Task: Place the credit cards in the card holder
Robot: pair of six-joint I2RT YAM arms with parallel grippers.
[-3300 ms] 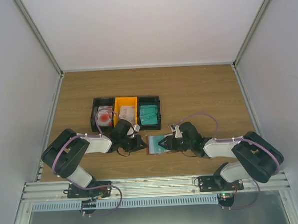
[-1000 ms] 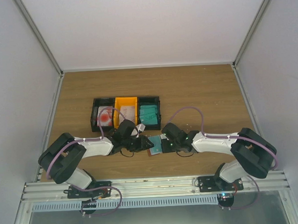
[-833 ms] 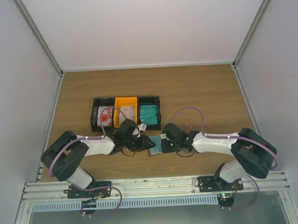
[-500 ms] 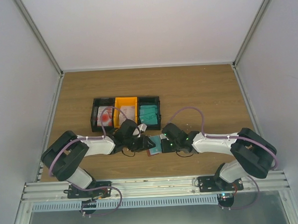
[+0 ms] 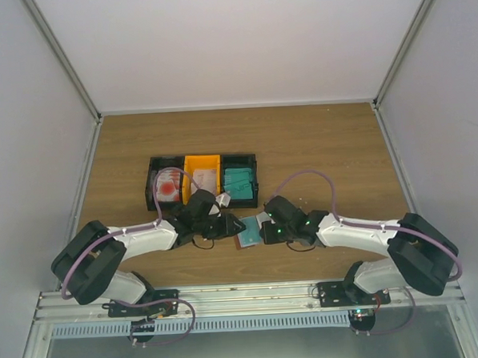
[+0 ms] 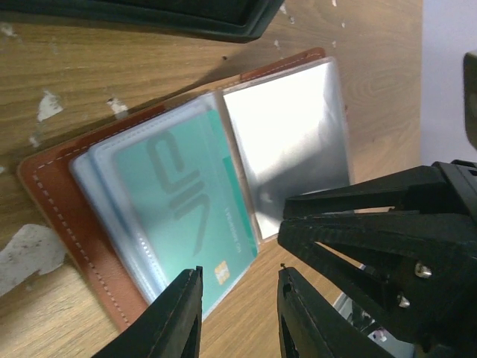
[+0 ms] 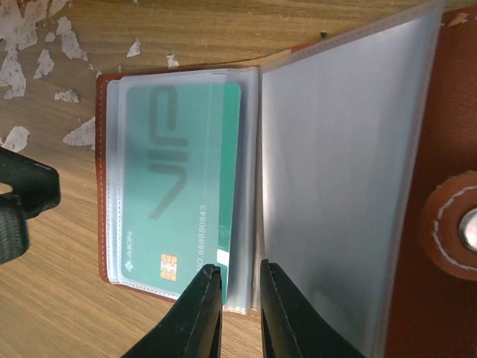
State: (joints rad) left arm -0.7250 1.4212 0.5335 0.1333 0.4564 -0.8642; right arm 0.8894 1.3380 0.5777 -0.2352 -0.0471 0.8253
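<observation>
The card holder (image 5: 248, 230) is being kept open on the counter (image 5: 317, 143), just near of the bins (image 5: 164, 160), with one teal credit card (image 7: 179, 186) seated in a clear sleeve. The left tool (image 6: 240, 272) is being held slightly apart and empty at the holder's edge. The right tool (image 7: 240, 267) is being held almost together over the sleeve edge; whether it is clamped cannot be told. If a sleeve is lifted while the holder is unrestrained, the holder could be dragged or folded shut, and the seated card could be pulled out.
</observation>
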